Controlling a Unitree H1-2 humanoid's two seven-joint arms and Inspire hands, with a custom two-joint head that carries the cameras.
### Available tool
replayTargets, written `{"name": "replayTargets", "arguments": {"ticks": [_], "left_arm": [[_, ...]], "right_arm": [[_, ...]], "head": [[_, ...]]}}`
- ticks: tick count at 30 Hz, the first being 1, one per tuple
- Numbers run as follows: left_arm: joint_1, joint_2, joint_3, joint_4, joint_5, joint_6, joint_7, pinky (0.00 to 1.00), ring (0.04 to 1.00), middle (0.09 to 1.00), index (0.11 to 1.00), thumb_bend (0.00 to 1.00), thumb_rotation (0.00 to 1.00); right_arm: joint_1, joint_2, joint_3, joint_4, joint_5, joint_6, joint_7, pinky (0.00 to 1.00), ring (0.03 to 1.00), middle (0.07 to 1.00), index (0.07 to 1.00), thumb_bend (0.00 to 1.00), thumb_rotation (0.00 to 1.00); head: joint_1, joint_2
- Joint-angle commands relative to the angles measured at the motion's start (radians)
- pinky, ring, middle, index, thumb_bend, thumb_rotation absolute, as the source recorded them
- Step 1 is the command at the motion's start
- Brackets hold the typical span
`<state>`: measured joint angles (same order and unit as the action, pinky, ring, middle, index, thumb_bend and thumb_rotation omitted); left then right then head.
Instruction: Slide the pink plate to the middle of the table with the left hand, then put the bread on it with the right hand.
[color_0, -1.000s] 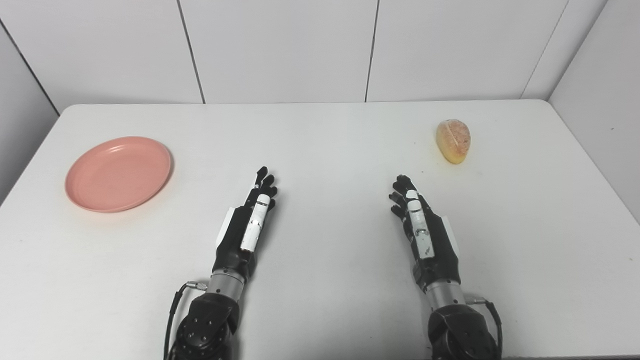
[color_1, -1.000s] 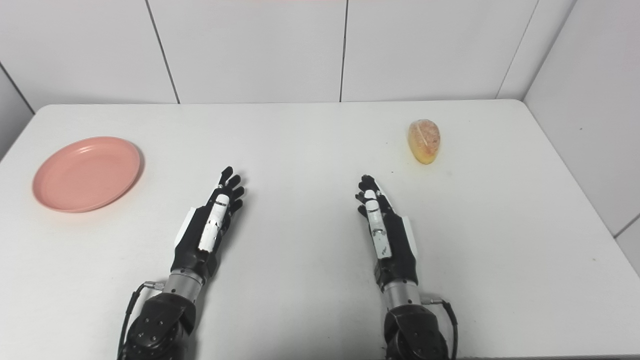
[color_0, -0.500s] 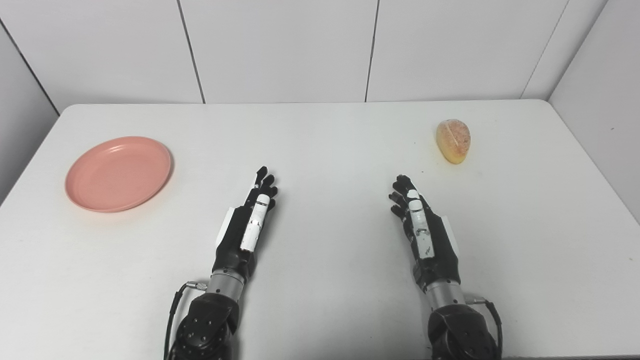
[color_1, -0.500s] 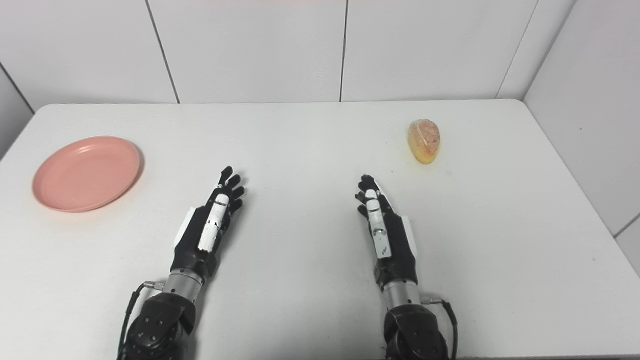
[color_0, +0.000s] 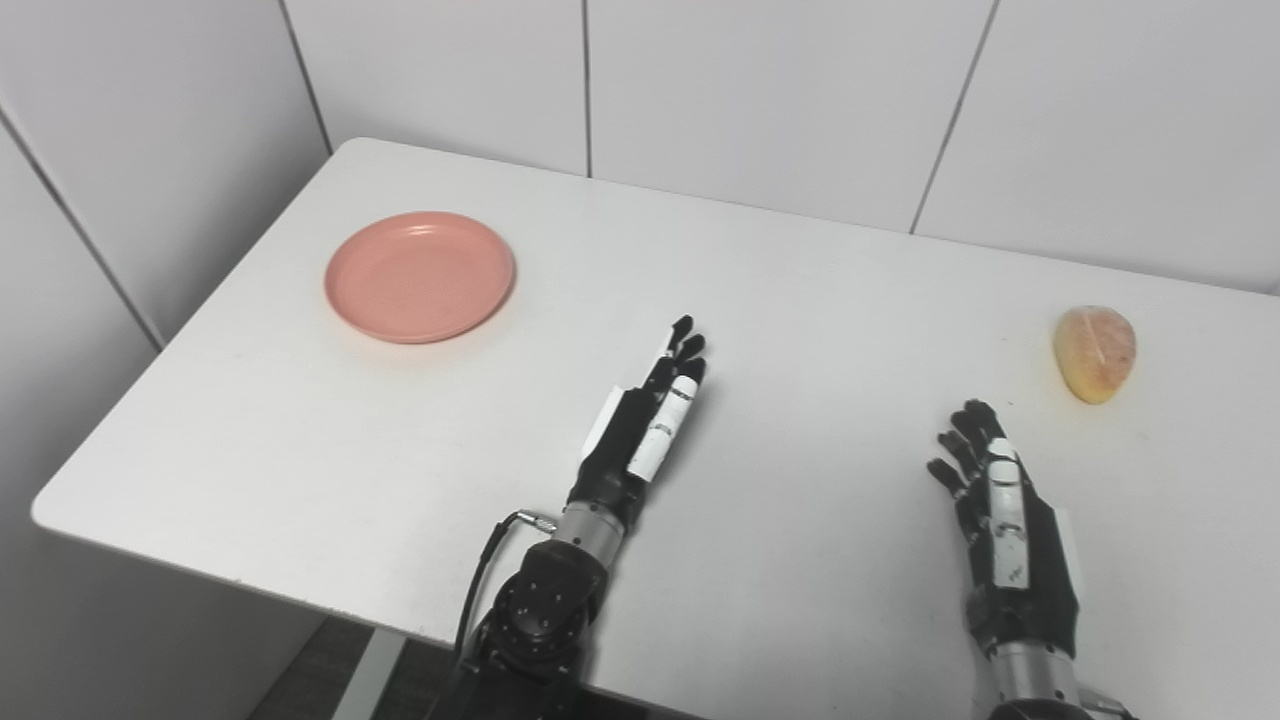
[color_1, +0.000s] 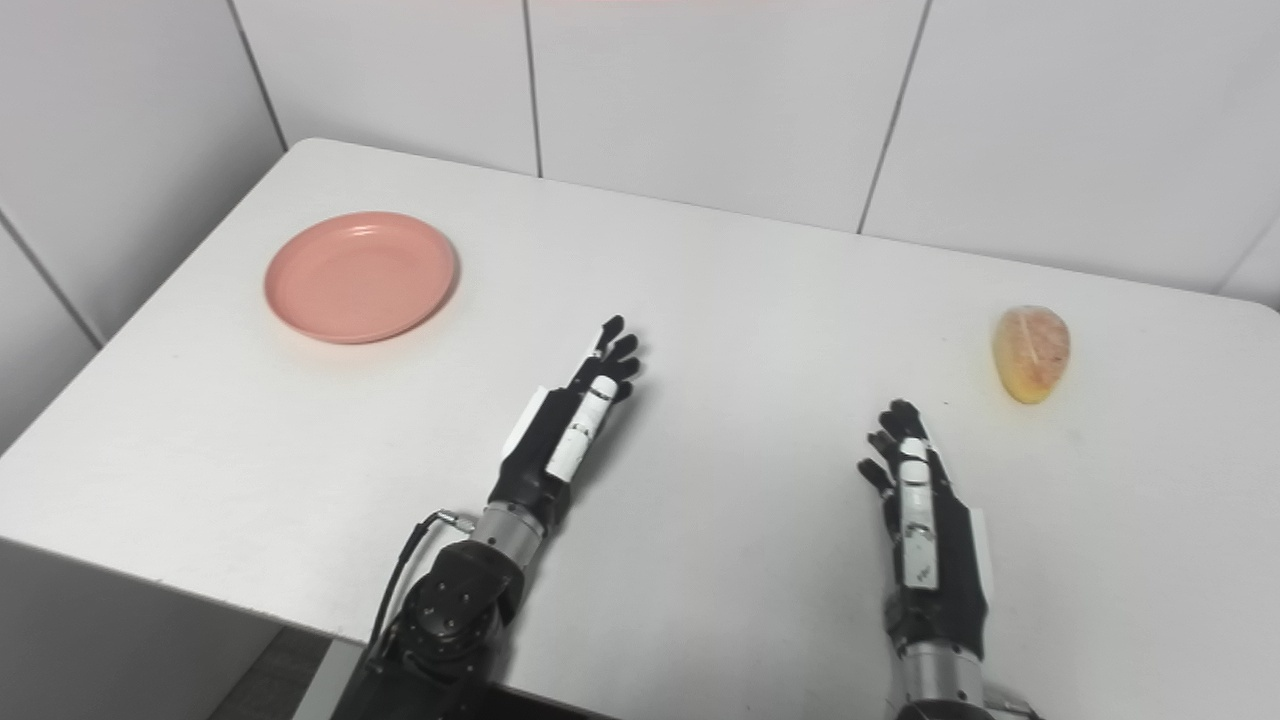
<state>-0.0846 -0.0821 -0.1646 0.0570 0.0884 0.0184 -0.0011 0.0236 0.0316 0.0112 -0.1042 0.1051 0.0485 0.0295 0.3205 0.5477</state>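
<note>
Two side-by-side head cameras look down at the same white table (color_0: 800, 300), slightly offset.

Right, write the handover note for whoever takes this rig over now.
Left hand: open, holding nothing, over the table's middle.
Right hand: open, holding nothing, short of the bread.
Pink plate: on the table's far left part, untouched, nothing on it.
Bread: lies on the table at the right.
Done: nothing.
Left: left hand slides the plate to the middle, then right hand puts the bread on it.
</note>
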Motion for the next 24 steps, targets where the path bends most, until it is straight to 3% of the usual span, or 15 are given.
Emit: {"name": "replayTargets", "arguments": {"ticks": [1,9,24], "left_arm": [[-0.024,-0.035,-0.026,0.056,0.006,-0.013,-0.009,0.96,0.972,0.984,0.981,0.33,1.00],[-0.032,-0.042,-0.026,0.089,0.007,-0.023,-0.009,0.98,0.992,0.994,0.990,0.35,1.00],[-0.038,-0.034,-0.010,0.084,0.004,-0.040,-0.008,0.97,0.978,0.989,0.988,0.33,1.00]], "right_arm": [[-0.019,-0.012,-0.009,0.016,0.019,-0.069,0.023,0.95,0.938,0.933,0.916,0.16,0.98],[-0.027,-0.010,-0.018,0.033,0.031,-0.075,0.028,0.98,0.955,0.946,0.928,0.13,1.00],[-0.026,0.008,-0.008,0.021,0.029,-0.069,0.022,0.99,0.963,0.955,0.940,0.10,1.00]], "head": [[0.010,-0.009],[0.033,-0.026],[0.037,-0.020]]}}
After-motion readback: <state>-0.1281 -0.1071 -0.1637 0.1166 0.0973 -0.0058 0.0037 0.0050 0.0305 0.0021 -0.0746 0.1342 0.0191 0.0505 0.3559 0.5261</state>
